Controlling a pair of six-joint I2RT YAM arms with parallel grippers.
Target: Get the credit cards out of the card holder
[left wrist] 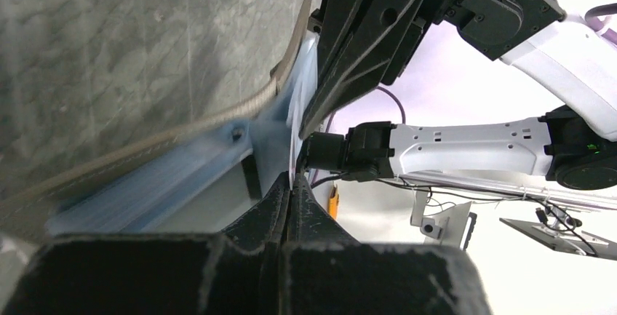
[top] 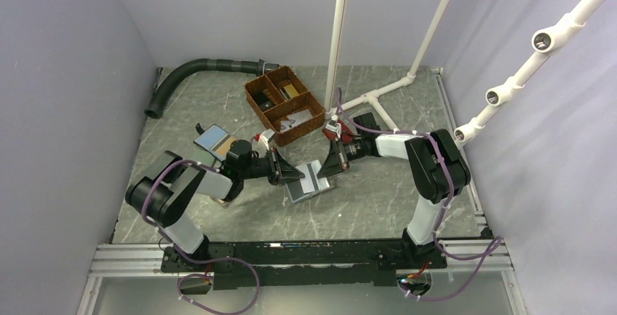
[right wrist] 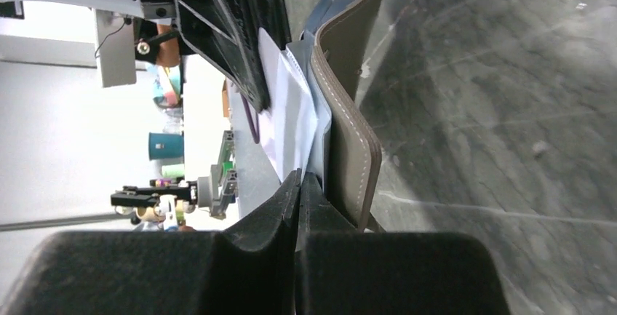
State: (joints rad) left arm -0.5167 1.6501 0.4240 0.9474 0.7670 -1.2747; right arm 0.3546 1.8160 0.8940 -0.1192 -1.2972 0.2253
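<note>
The card holder [top: 306, 188] is held open above the table between the two arms, taupe-grey outside [right wrist: 353, 127] and light blue inside [left wrist: 167, 177]. White credit cards [right wrist: 288, 111] stand out of its slots. My left gripper [left wrist: 291, 180] is shut on the thin edge of one credit card [left wrist: 294, 148]. From the other side my right gripper [right wrist: 300, 177] is shut on the light-blue inner edge of the card holder, next to the cards. In the top view the left gripper [top: 296, 176] and right gripper [top: 326, 172] meet tip to tip over the holder.
A brown wicker basket [top: 285, 104] with compartments stands behind the grippers. A blue wallet with a tan panel [top: 216, 140] sits by the left arm. A black hose [top: 196, 70] curves at the back left. White pipe frames [top: 378, 97] rise at the back right.
</note>
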